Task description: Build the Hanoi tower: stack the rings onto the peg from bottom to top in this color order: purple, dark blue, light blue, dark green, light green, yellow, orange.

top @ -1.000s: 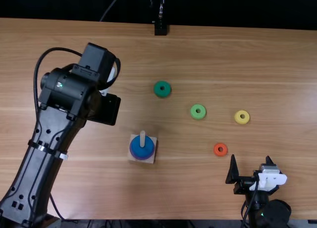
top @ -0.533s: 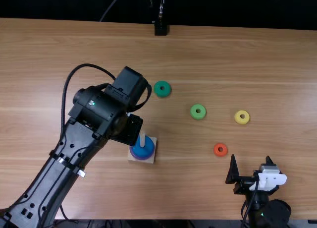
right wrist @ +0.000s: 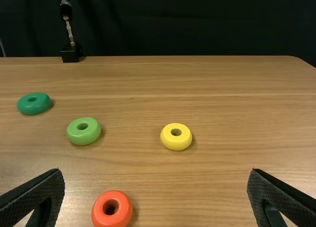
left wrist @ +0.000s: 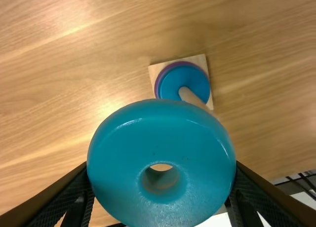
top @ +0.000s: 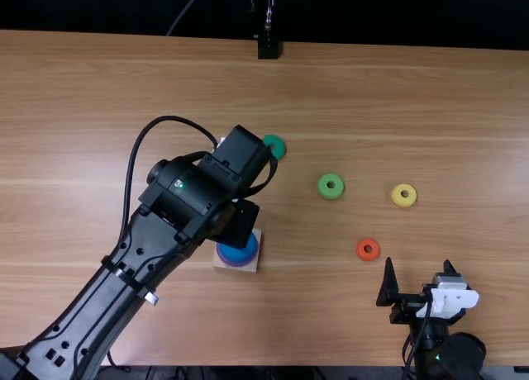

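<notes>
Currently, your left gripper (top: 238,220) clamping the light blue ring (left wrist: 158,131) near the peg (left wrist: 189,95), your right gripper (top: 418,262) wide open and empty, orange ring (top: 360,252) at the peg's three o'clock.

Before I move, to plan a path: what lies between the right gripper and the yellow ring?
Bare table lies between the right gripper and yellow ring in the top view.

Light brown wooden table (top: 446,107), dark curtain (right wrist: 197,24) behind it
</notes>
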